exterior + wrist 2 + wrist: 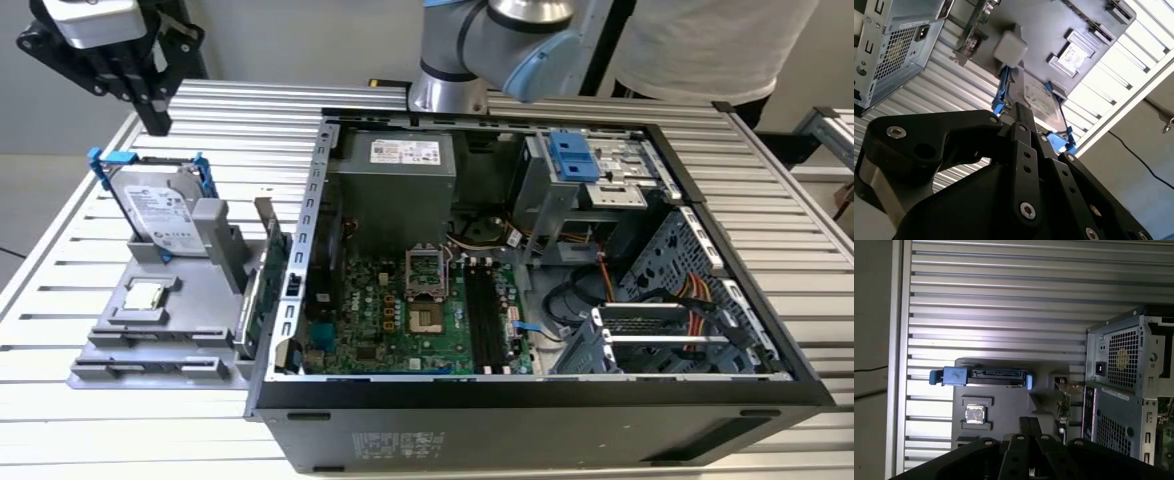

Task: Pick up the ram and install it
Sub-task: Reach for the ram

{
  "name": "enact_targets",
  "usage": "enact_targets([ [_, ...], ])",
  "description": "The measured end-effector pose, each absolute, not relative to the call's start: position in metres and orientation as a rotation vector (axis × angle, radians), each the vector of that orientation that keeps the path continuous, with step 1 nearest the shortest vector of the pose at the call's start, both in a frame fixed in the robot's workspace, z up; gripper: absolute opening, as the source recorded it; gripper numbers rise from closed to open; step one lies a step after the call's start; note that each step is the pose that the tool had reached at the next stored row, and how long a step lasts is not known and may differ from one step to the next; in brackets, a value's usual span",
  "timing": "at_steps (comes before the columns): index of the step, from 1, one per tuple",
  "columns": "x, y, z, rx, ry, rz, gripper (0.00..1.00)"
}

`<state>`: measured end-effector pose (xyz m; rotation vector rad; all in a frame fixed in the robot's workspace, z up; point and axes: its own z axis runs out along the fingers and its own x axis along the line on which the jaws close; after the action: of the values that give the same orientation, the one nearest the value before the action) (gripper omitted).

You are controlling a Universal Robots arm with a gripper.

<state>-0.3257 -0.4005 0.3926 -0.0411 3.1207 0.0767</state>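
High over the hard drive (pixel 167 215), the gripper (pixel 158 124) hangs clenched, apparently holding nothing.

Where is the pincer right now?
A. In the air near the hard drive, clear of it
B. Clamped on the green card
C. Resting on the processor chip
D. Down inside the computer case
A: in the exterior view the pincer hangs above the slatted table, just beyond the upright hard drive and touching nothing, well outside the computer case.
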Motion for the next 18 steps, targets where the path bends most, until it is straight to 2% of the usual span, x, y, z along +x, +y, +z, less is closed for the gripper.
enact_targets([
  [18,-0.354,-0.409,0.393,-0.041,3.121,0.077,0.00],
])
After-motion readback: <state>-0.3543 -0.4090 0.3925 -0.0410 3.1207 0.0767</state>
